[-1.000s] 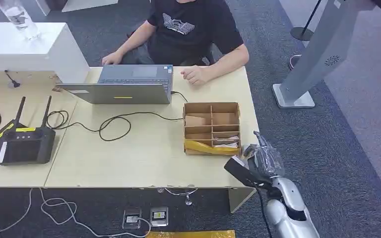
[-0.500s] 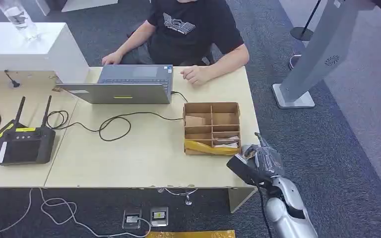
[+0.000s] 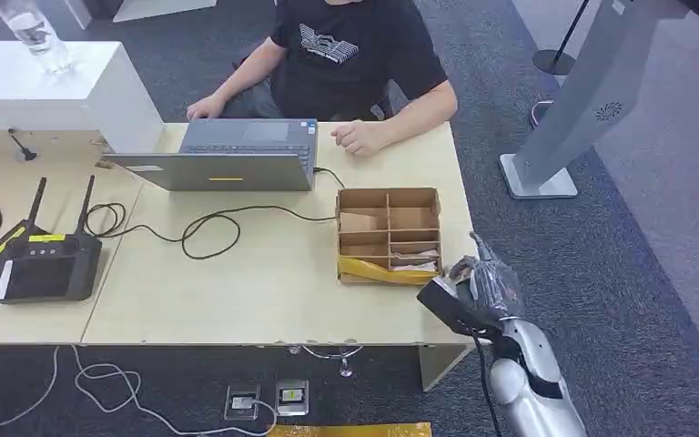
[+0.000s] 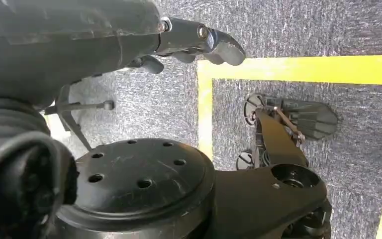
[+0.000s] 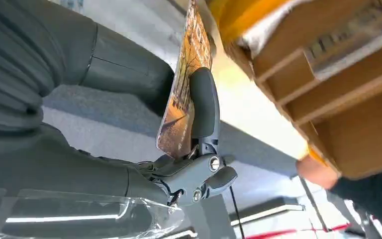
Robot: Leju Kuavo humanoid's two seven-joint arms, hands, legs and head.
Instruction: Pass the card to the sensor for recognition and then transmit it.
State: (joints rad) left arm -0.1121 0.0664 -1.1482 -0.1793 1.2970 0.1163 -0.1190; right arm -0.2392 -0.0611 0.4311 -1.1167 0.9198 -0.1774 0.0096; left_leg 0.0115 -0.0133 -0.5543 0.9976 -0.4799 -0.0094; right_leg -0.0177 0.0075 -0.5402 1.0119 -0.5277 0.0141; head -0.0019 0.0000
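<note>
The right robot hand hung at the near right corner of the desk, its thumb and fingers clamped on the card, which stood on edge in the right wrist view, close beside the box. Against the frames before, that hand had barely moved and was still at the desk corner; nothing on the desk had shifted. The left robot hand hung low over the floor, with a yellow tape line on the grey carpet beneath it; its fingers stretched out with nothing between them.

Farther in, the cardboard box sat on the right part of the desk, split into compartments, with yellow tape along its near wall. A black cable looped across the middle. At the near left stood a black remote controller with two antennas. Beyond lay an open laptop, and a person in a black shirt sat at the far side with hands by it. A white counter stood at the far left, and a grey stand on the carpet at the right.
</note>
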